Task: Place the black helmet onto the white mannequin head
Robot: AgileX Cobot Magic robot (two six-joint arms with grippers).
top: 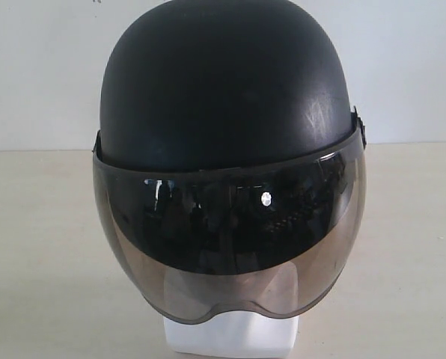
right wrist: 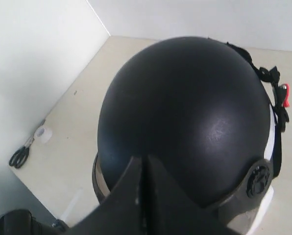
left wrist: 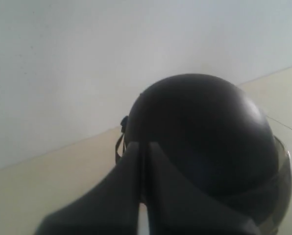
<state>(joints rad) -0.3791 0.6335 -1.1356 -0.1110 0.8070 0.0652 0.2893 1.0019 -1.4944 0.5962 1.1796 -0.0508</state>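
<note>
Black shell material covers the whole crown: the black helmet (top: 227, 82) sits on the white mannequin head (top: 234, 340), near the centre of the table (top: 36, 262). In the exterior view the smoky visor (top: 230, 239) hangs down over the face. Only the blocky neck base shows, at 6 o'clock below the visor rim. Bare table lies at 3 and 9 o'clock of the helmet.

1. Finger state. My left fingers (left wrist: 138, 149) are pressed together with nothing between them. My right fingers (right wrist: 141, 166) are likewise closed and empty. Each wrist view shows the shell just beyond the tips; I cannot tell whether they touch it. Neither arm appears in the exterior view.

2. Progress. I judge placement to be essentially complete: the helmet rests level, upright and unsupported by me.

3. Remaining. The strap (right wrist: 278, 98), with its red tab, hangs loose at the side; the task does not call for fastening it. What is left, in my judgement, is clearing both arms without nudging the shell.

4. Bystanders. Scissors (right wrist: 19, 156) and a tape roll (right wrist: 42, 133) lie at the table edge, well apart from the helmet.
</note>
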